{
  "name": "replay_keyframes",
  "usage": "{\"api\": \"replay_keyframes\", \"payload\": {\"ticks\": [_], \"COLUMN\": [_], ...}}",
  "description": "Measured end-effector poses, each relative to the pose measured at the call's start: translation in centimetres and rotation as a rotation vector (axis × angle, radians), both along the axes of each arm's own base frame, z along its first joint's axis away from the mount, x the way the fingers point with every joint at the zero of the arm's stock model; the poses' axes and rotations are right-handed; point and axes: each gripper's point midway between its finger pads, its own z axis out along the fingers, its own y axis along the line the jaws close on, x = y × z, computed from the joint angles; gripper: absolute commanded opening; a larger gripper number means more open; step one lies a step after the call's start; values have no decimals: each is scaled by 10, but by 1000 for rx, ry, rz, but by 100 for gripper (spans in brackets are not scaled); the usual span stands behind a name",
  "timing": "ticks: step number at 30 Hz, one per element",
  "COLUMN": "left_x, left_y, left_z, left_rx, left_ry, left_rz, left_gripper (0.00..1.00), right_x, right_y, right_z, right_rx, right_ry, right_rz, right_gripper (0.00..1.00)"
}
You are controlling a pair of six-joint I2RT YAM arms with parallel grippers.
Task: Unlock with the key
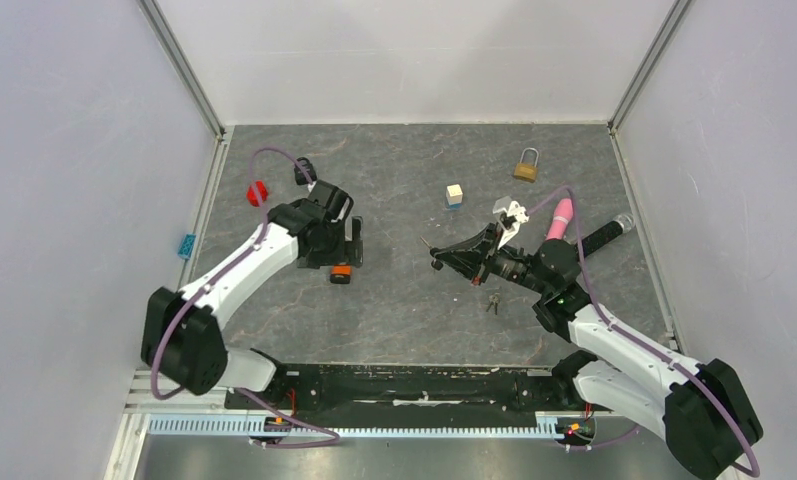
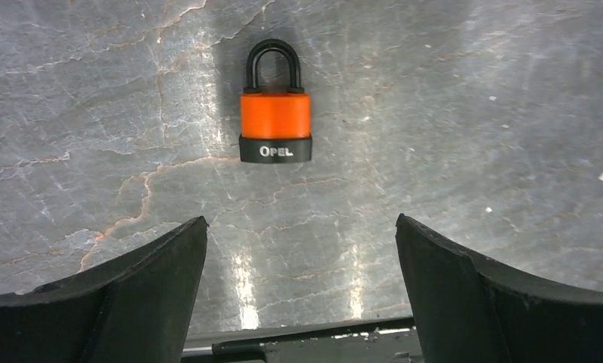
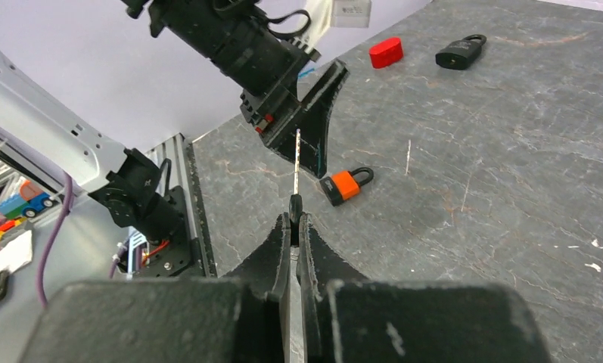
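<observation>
An orange padlock with a black shackle [image 2: 275,113] lies flat on the grey table, marked OPEL. It also shows in the top view [image 1: 341,274] and the right wrist view [image 3: 345,185]. My left gripper [image 2: 300,227] is open and empty, hovering just above and beside the padlock; it also shows in the top view [image 1: 353,255]. My right gripper [image 3: 293,219] is shut on a thin silver key [image 3: 296,162], whose blade points toward the orange padlock and the left gripper. The right gripper [image 1: 440,262] is at mid-table, apart from the padlock.
A second bunch of keys [image 1: 492,300] lies below the right gripper. A brass padlock [image 1: 525,165], a black padlock [image 1: 302,172], a red piece [image 1: 257,192], a small cube [image 1: 455,194] and a pink object [image 1: 559,218] lie further back.
</observation>
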Motion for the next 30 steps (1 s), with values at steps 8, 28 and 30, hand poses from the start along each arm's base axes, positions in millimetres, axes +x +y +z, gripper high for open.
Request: {"api": "replay_keyframes", "payload": {"ticks": [8,28,30], "left_x": [7,29,29], "left_y": [10,5,5], "left_z": [-58,-104,-104], "left_rx": [85,90,86], "left_ry": [180,270,271], "left_rz": [45,120,131], "left_gripper": [93,59,60], "right_x": [-2,-18,-18], "right_y": [-2,-16,-17], "right_z": [-11,-31,-33], "right_rx": [-39,-75,-78], "right_ry": [-7,-28,-23], "right_rz": [3,-18,-18], "right_gripper": [0,0,0]}}
